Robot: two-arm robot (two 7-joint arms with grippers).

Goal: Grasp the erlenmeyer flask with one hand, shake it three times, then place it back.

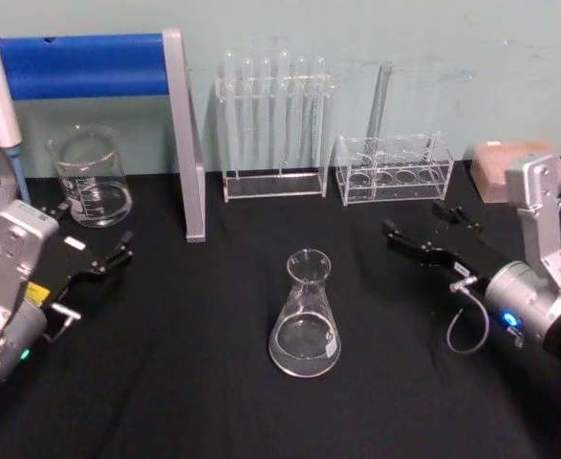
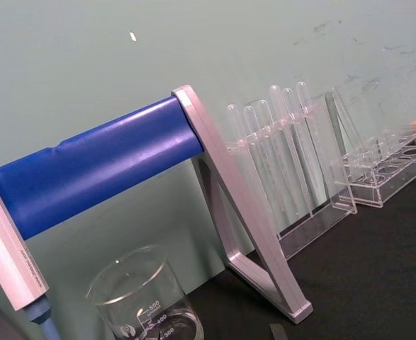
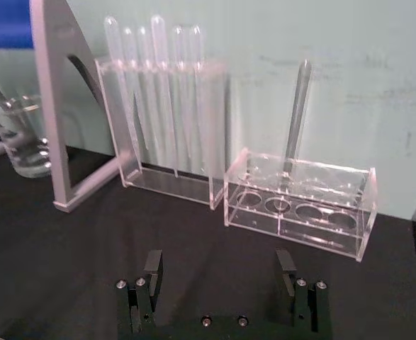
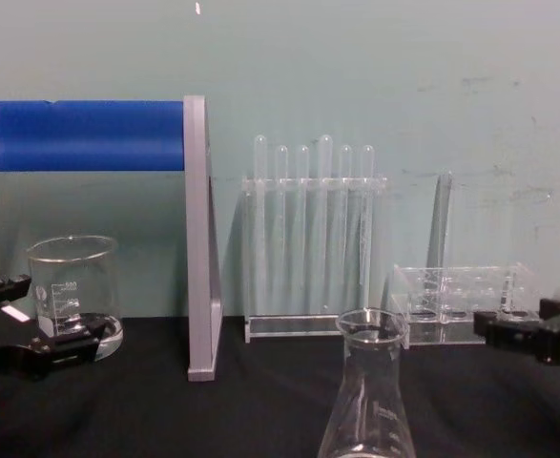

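The erlenmeyer flask (image 1: 305,316) stands upright on the black table (image 1: 184,382), between both grippers, touching neither. The right gripper (image 1: 423,232) and the left gripper (image 1: 89,239) both hover spread.

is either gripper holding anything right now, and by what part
Nothing is held. The clear glass conical flask stands free on the black table, between the open left gripper and the open right gripper, both empty.

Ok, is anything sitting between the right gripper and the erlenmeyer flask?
Nothing visible. The right gripper is open, with bare black tablecloth between it and the erlenmeyer flask; the racks stand farther back.
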